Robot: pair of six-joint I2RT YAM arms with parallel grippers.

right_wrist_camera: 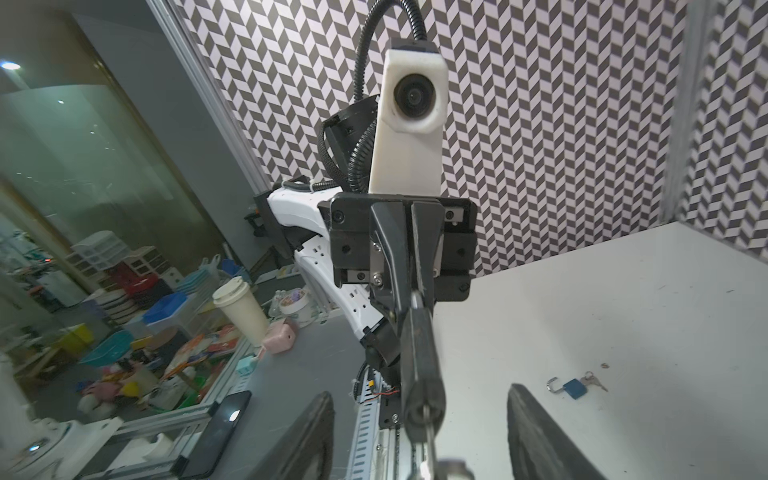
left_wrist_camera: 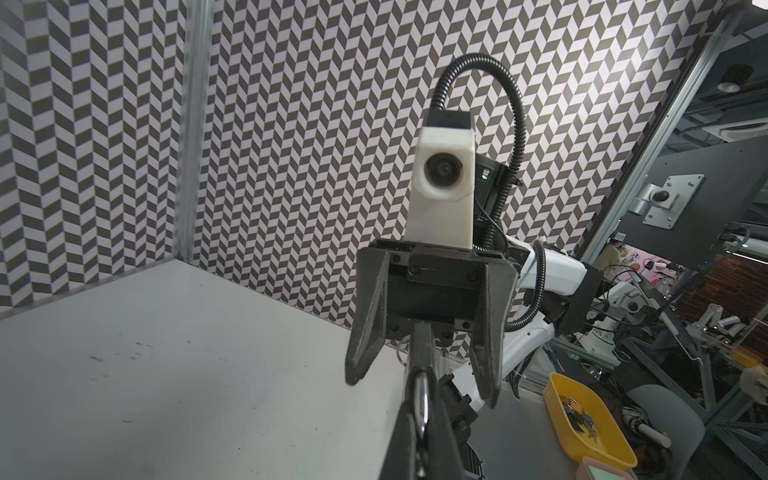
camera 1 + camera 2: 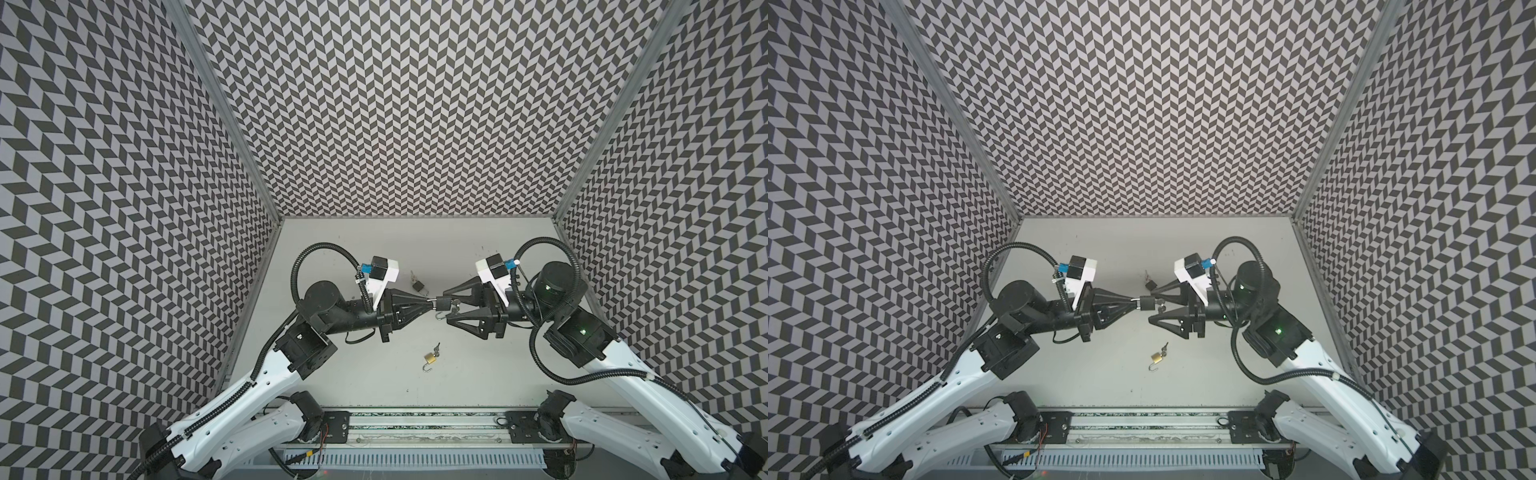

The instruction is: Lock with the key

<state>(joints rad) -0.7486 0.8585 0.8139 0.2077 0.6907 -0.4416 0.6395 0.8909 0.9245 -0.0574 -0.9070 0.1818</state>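
The left hand (image 3: 431, 306) is clamped tight on the silver shackle (image 2: 422, 399) of a black padlock (image 3: 443, 304), holding it in the air above the middle of the desk (image 3: 374, 249). The padlock's body points away from that hand toward the right hand (image 3: 446, 306). In both top views the lock sits just between the two hands, which face each other tip to tip.

The key (image 3: 455, 308) sticks out of the padlock's base toward the right hand. The right hand is wide open and holds nothing. In the right wrist view its fingers (image 1: 536, 436) stand well apart on either side of the lock and key, touching neither. Whether the shackle is pushed home cannot be told, since the left hand covers its end.

Three other locks lie on the desk, one mostly hidden under the hands. A brass padlock (image 3: 430, 357) with its shackle swung open lies nearer the arm bases, keys beside it. A blue padlock (image 1: 575, 388), also open and with keys attached, lies toward the back wall.
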